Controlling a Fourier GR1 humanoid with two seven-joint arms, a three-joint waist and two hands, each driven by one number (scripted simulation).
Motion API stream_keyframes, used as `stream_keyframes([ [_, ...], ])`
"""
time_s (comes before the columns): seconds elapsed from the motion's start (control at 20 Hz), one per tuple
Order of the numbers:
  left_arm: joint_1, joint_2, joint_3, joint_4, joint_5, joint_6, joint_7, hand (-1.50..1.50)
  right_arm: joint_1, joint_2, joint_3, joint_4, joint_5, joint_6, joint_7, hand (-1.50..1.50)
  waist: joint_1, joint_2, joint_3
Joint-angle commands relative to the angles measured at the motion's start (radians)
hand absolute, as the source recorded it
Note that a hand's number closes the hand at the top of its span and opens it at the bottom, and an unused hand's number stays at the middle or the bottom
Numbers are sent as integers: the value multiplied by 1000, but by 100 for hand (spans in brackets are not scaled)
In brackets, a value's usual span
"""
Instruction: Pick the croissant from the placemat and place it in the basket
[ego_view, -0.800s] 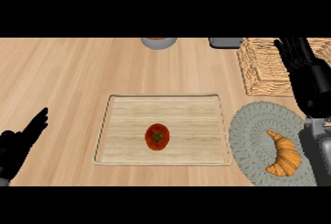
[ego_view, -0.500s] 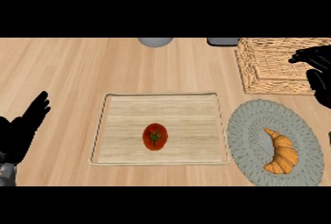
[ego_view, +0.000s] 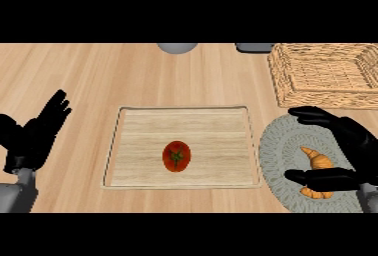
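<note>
Head view shows my right hand (ego_view: 347, 155) spread open, bracketing the croissant (ego_view: 317, 165) on the placemat (ego_view: 277, 150) at lower right to grasp it, while my left hand (ego_view: 33, 135) rests open at left.

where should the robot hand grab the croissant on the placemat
Probably across the thick middle of the croissant, coming from above. It lies flat on the placemat with tapered ends, and the right robot hand already has its fingers on one side and its thumb on the other.
</note>
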Motion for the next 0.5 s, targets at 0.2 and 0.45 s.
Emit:
stream_keyframes([
  [0.2,-13,-27,-1,-29,-19,9,51,0,65,-35,54,-308,77,-15,461,-150,3,-10,-5],
  [0.45,-23,-45,10,37,-24,10,4,0,-35,-276,-40,-319,215,63,678,-150,-9,-8,-10],
])
